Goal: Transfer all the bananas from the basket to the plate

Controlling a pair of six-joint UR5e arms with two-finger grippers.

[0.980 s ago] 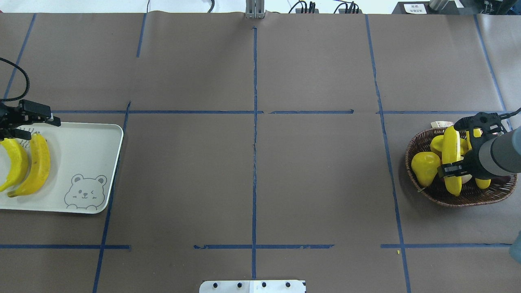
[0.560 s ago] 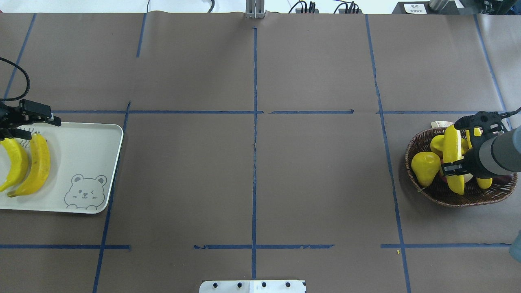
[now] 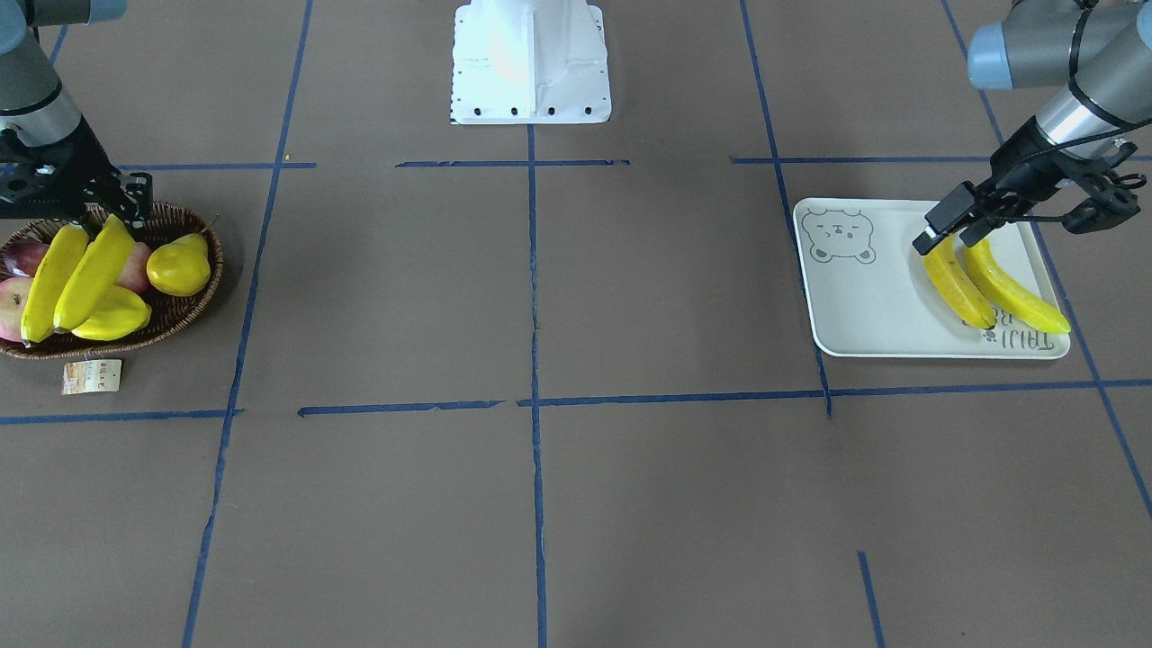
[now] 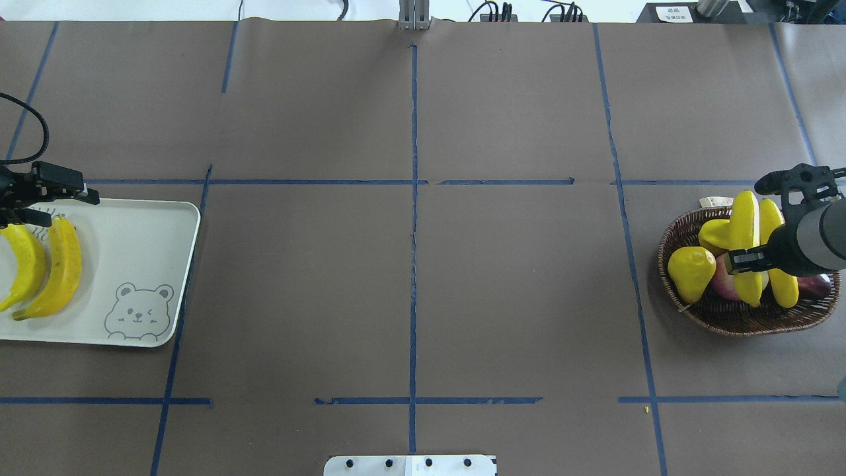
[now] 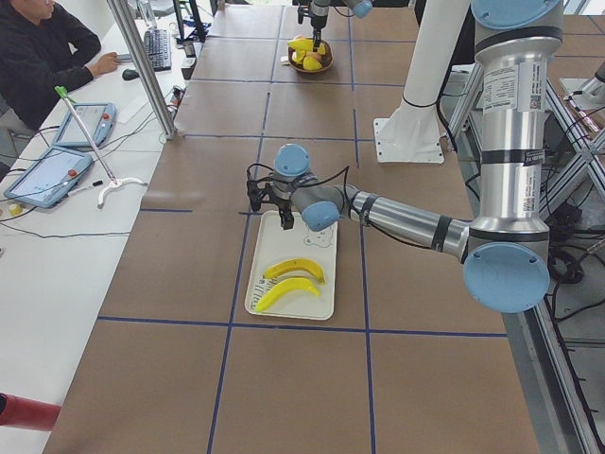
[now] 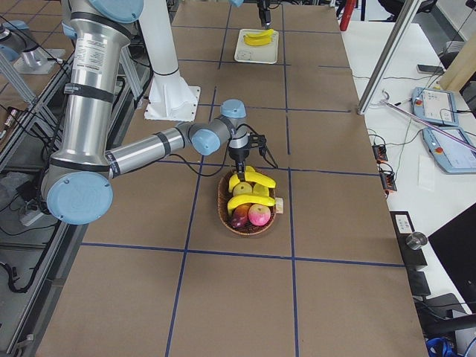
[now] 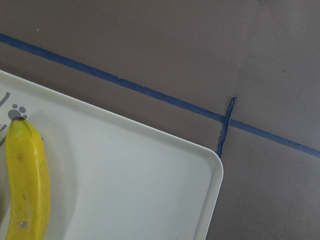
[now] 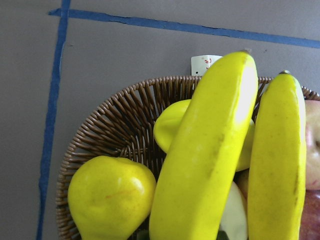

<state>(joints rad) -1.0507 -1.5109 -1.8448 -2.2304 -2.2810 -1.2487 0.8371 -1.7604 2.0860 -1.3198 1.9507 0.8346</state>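
Note:
Two bananas (image 4: 63, 264) lie side by side on the white bear-print plate (image 4: 132, 244) at the left; they also show in the front view (image 3: 958, 283). My left gripper (image 4: 43, 201) hovers open and empty over the plate's far end. The wicker basket (image 4: 747, 320) at the right holds two more bananas. My right gripper (image 4: 750, 259) is shut across the left banana (image 4: 745, 218), which tilts over the other fruit. The second banana (image 4: 770, 218) lies right beside it. The right wrist view shows both bananas (image 8: 210, 150) close up, with the fingertips just in view at the bottom edge.
The basket also holds a yellow pear (image 4: 691, 272), a yellow starfruit (image 4: 714, 233) under the bananas and red apples (image 3: 9, 301). A paper tag (image 3: 90, 376) lies beside the basket. Blue tape lines cross the brown table cover.
My right gripper and its banana have shifted right and toward the basket's far side, alongside the second banana. The left arm and the plate's bananas have not moved.

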